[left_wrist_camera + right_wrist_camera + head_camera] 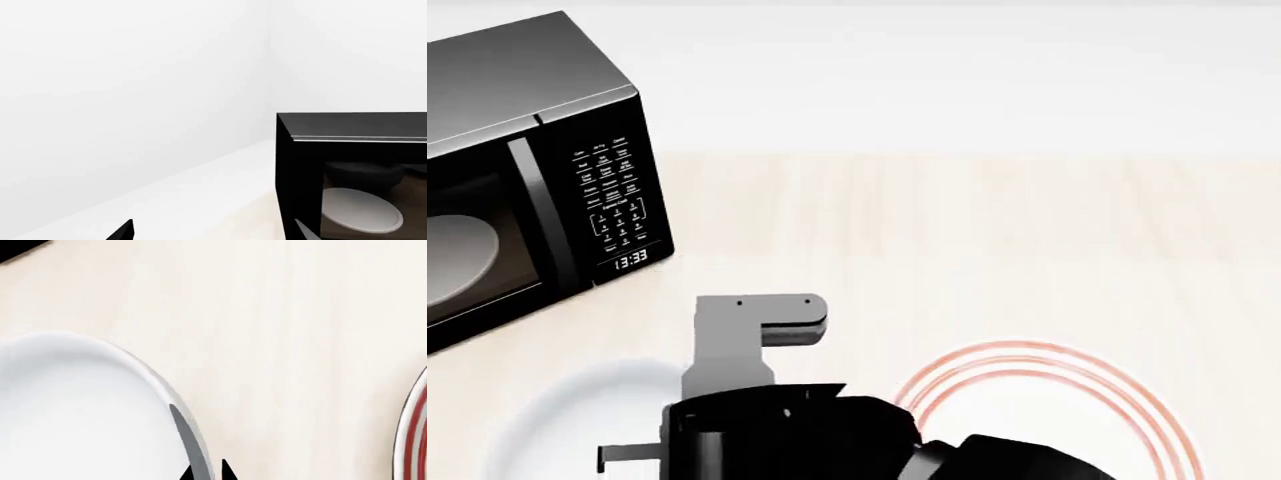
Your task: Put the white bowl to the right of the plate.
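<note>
The white bowl (567, 415) sits on the pale wooden counter at the near left, its right side hidden under an arm's grey and black links (754, 390). The plate (1028, 400), flat with red rings, lies to the bowl's right at the near edge. The right wrist view shows my right gripper (208, 472) with one dark fingertip inside the bowl (73, 410) and one outside, narrowly shut on its rim. A sliver of the plate (415, 440) shows off to one side. My left gripper (213, 232) is open and empty, its tips wide apart and facing the microwave.
A black microwave (521, 170) stands at the back left, its pale round tray (360, 212) visible through the door. A white wall runs behind the counter (961, 230).
</note>
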Available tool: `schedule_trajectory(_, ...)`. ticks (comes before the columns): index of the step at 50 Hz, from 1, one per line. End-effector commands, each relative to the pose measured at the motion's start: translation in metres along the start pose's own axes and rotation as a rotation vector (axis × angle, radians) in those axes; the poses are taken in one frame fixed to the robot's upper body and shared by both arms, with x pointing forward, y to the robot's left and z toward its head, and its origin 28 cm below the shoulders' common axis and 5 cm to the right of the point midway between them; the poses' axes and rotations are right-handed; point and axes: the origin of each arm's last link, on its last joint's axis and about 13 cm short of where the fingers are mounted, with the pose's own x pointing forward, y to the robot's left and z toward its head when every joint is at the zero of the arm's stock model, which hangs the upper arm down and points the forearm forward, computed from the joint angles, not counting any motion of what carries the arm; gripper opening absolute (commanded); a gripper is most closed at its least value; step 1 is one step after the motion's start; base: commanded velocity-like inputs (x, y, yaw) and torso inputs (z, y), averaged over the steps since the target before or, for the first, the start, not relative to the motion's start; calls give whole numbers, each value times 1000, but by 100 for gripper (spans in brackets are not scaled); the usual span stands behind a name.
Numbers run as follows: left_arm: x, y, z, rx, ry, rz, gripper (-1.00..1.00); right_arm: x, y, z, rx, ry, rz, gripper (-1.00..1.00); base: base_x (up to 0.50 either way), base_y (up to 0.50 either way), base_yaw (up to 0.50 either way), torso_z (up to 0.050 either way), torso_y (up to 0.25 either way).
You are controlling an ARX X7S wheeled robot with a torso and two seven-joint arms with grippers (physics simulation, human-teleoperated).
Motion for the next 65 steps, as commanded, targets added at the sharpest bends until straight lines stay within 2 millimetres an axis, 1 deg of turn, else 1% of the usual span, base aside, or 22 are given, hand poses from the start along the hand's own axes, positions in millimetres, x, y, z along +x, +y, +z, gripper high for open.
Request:
schedule_trajectory(1, 1, -1, 0, 1, 3, 1, 100, -58, -1, 15, 11, -75, 60, -100, 0, 0, 0, 0, 0)
schedule_trajectory(5, 1, -1, 0, 1, 2, -1, 100, -84, -5, 14, -21, -130, 81, -100, 0, 0, 0, 0, 0)
schedule_trajectory(7, 1, -1, -1, 2, 3, -1, 100, -94, -7, 13, -28, -144, 91, -100, 0, 0, 0, 0, 0)
schedule_trajectory(9, 1, -1, -1, 3, 4, 0, 100, -100, -10, 15, -27, -155, 94, -100, 0, 0, 0, 0, 0)
schedule_trajectory(13, 1, -1, -1, 2, 4, 0, 100, -112, -18, 21, -5, -171, 121, -100, 0, 0, 0, 0, 0)
schedule_trajectory(19, 1, -1, -1, 0, 6, 5, 100, -138, -39, 39, 48, -223, 129, -100, 0, 0, 0, 0, 0)
schedule_trajectory(24, 1, -2, -2, 5, 6, 5, 100, -150, -55, 49, 91, -259, 118, -100, 0, 0, 0, 0, 0)
schedule_trajectory(36, 1, -3, -2, 9, 6, 7, 100, -157, -81, 63, 148, -307, 56, -100, 0, 0, 0, 0, 0)
schedule_trajectory(44, 1, -4, -1, 12, 7, 5, 100, -166, -106, 74, 220, -343, 17, -100, 0, 0, 0, 0, 0)
schedule_trajectory(50, 1, -7, -2, 18, 7, 1, 100, -163, -129, 81, 279, -357, -47, -100, 0, 0, 0, 0, 2)
schedule_trajectory(54, 2, -7, -2, 19, 10, -1, 100, -159, -143, 83, 310, -361, -94, -100, 0, 0, 0, 0, 0)
schedule_trajectory(60, 1, -9, -3, 23, 11, -10, 100, -151, -170, 84, 384, -356, -161, -100, 0, 0, 0, 0, 0)
schedule_trajectory(65, 2, -14, -4, 35, 14, -19, 100, -149, -188, 85, 431, -355, -193, -100, 0, 0, 0, 0, 0)
